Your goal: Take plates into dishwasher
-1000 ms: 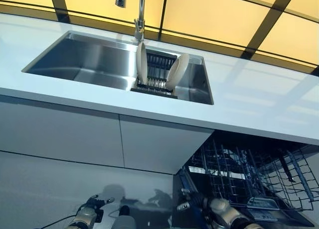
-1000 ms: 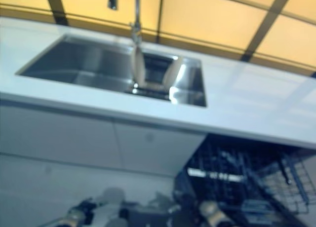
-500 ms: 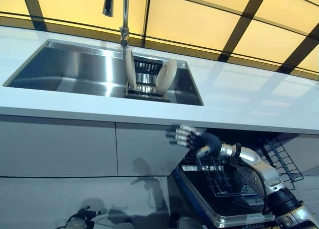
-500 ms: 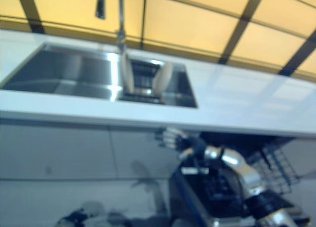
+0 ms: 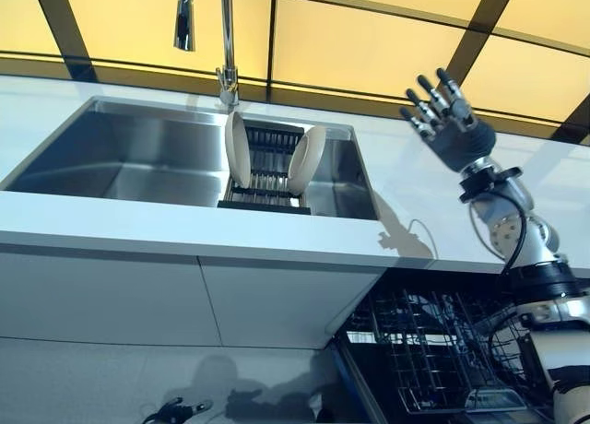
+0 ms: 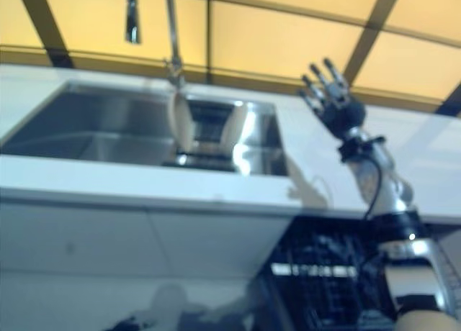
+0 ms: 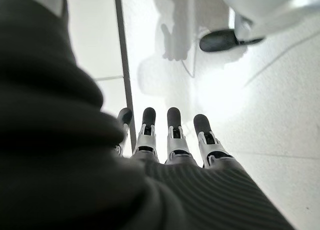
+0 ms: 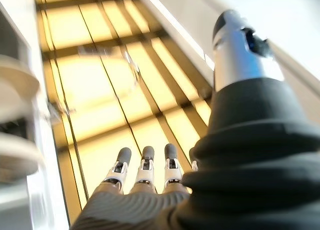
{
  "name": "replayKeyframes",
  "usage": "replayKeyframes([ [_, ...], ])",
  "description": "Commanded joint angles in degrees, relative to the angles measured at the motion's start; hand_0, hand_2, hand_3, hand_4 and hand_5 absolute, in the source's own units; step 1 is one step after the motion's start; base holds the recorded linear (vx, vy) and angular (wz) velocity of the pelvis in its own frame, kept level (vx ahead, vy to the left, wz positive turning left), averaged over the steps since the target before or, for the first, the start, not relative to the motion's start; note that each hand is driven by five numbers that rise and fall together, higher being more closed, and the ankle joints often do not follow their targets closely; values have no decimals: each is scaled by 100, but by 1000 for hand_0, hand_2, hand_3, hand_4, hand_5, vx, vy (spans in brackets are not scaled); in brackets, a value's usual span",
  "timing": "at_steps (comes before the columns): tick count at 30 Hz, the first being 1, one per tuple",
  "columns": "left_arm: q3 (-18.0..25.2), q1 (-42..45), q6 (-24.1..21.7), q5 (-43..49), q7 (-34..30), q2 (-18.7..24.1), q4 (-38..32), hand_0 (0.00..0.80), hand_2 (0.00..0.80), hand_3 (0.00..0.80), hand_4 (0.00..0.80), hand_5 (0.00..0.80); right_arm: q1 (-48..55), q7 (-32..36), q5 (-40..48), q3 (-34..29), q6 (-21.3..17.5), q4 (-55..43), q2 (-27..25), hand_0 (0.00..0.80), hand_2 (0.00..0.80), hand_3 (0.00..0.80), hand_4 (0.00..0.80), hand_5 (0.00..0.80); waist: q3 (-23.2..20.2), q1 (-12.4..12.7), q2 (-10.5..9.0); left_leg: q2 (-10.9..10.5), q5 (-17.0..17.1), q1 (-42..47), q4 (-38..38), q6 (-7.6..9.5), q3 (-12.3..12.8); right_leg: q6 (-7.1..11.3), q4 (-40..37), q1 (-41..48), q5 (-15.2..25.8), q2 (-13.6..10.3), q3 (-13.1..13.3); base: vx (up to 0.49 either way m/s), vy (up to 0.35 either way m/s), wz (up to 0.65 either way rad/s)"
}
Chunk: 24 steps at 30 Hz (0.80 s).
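Note:
Two cream plates stand on edge in a dark rack (image 5: 267, 170) in the right part of the steel sink (image 5: 120, 157): one plate (image 5: 237, 148) on the rack's left, one plate (image 5: 306, 160) on its right. My right hand (image 5: 449, 122) is raised above the white counter, to the right of the sink, open and empty, fingers straight; it also shows in its wrist view (image 8: 145, 180). My left hand (image 7: 170, 135) hangs low over the floor, fingers straight, empty. The open dishwasher's wire rack (image 5: 433, 350) sits under the counter at the lower right.
A tall faucet (image 5: 224, 37) rises behind the sink. The white counter (image 5: 184, 235) runs across the view, with white cabinet fronts (image 5: 138, 295) below. Yellow panels with dark bars (image 5: 350, 37) form the back wall.
My right hand has risen from below the counter edge, in front of the dishwasher, to high above the counter right of the sink. The camera view has shifted.

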Motion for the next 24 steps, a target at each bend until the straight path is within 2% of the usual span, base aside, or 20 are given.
replayKeyframes([
  [1, -296, -120, -104, -137, 32, 266, 232, 0, 0, 0, 0, 0, -1161, -941, -185, -40, -319, 689, -484, 0, 0, 0, 0, 0, -29, 245, -53, 219, -203, 148, 22, -1, -169, 523, 586, -461, -43, -459, -163, 66, 16, 0],
  [6, -461, -151, -121, 110, 47, 302, 178, 0, 0, 0, 0, 0, -1793, -2008, -973, 451, -179, 1362, -766, 0, 0, 0, 0, 0, 15, 296, -50, 226, -162, 134, 2, -2, -230, 530, 675, -469, -82, -505, -167, 63, -27, 2],
  [10, -611, -291, -32, -57, -57, 326, 71, 0, 0, 0, 0, 0, -2221, -2229, -1642, 1038, 99, 1590, -913, 0, 0, 0, 0, 0, 22, 252, -43, 266, -111, 118, -8, -23, -251, 446, 761, -424, -236, -421, -87, 63, -42, 2],
  [13, -602, -318, 56, -223, -15, 267, 20, 0, 0, 0, 0, 0, -2709, -1943, -1710, 1543, 259, 1922, -1099, 0, 0, 0, 0, 0, -19, 182, -93, 363, -234, 113, 382, -156, -275, 244, 782, -385, -356, -310, 58, 67, 3, 10],
  [14, -578, -307, 12, -305, 60, 255, 66, 0, 0, 0, 0, 0, -2901, -1731, -1782, 1739, 278, 2071, -1063, 0, 0, 0, 0, 0, 37, 246, -185, 362, -69, -170, 1253, -282, -312, 128, 715, -277, -360, -297, 124, 38, 9, 21],
  [15, -523, -312, -39, -369, 100, 239, 83, 0, 0, 0, 0, 0, -3013, -1691, -1895, 1908, 339, 2028, -1039, 0, 0, 0, 0, 0, 140, 322, -228, 300, 292, -670, 2047, -332, -446, 26, 680, -153, -392, -261, 231, 60, 47, 19],
  [16, -481, -331, -42, -468, 127, 224, 47, 0, 0, 0, 0, 0, -3045, -1693, -1930, 2020, 382, 1929, -1005, 0, 0, 0, 0, 0, 215, 402, -216, 243, 495, -1057, 2292, -347, -539, -40, 666, -37, -438, -231, 223, 94, 141, 16],
  [17, -468, -382, -28, -555, 137, 226, -9, 0, 0, 0, 0, 0, -3036, -1791, -1971, 2081, 477, 1795, -973, 0, 0, 0, 0, 0, 272, 466, -166, 287, 717, -1364, 2033, -454, -522, -50, 655, 107, -519, -178, 179, 102, 150, 12],
  [18, -470, -396, -14, -563, 128, 224, -24, 0, 0, 0, 0, 0, -3027, -1820, -2003, 2091, 533, 1750, -968, 0, 0, 0, 0, 0, 298, 477, -150, 307, 765, -1385, 1930, -493, -519, -54, 652, 166, -552, -161, 164, 147, 238, 5],
  [19, -526, -522, -51, -404, 96, 228, -131, 0, 0, 0, 0, 0, -3069, -1970, -2245, 2191, 654, 1687, -932, 0, 0, 0, 0, 0, 403, 547, -94, 592, 905, -1510, 945, -509, -172, 9, 657, 383, -667, -195, -12, 115, 170, 2],
  [20, -532, -552, -69, -366, 80, 223, -134, 0, 0, 0, 0, 0, -3093, -1947, -2178, 2218, 648, 1695, -937, 0, 0, 0, 0, 0, 448, 554, -87, 645, 937, -1544, 932, -516, -113, 5, 690, 420, -704, -208, -37, 133, 263, 19],
  [21, -558, -664, -245, -682, 207, 244, -211, 0, 0, 0, 0, 0, -2960, -1943, -2054, 2233, 578, 1599, -877, 0, 0, 0, 0, 0, 491, 570, -115, 400, 634, -1439, 925, -357, -229, 133, 720, 407, -694, -378, -38, 61, 148, 20],
  [22, -553, -669, -265, -685, 218, 253, -216, 0, 0, 0, 0, 0, -2936, -1946, -2083, 2218, 587, 1586, -869, 0, 0, 0, 0, 0, 494, 571, -121, 393, 630, -1411, 890, -349, -230, 143, 721, 417, -699, -390, -37, 91, 180, 5],
  [23, -526, -777, -354, -773, 362, 287, -314, 0, 0, 0, 0, 0, -2665, -1889, -2395, 2003, 693, 1497, -800, 0, 0, 0, 0, 0, 458, 554, -127, 413, 597, -1155, 620, -304, -105, 306, 663, 381, -547, -552, -236, 85, 85, -24],
  [24, -534, -796, -339, -841, 432, 297, -350, 0, 0, 0, 0, 0, -2531, -1865, -2465, 1912, 753, 1435, -775, 0, 0, 0, 0, 0, 443, 567, -160, 408, 602, -1067, 517, -292, -86, 380, 584, 355, -440, -615, -313, 100, 67, -28],
])
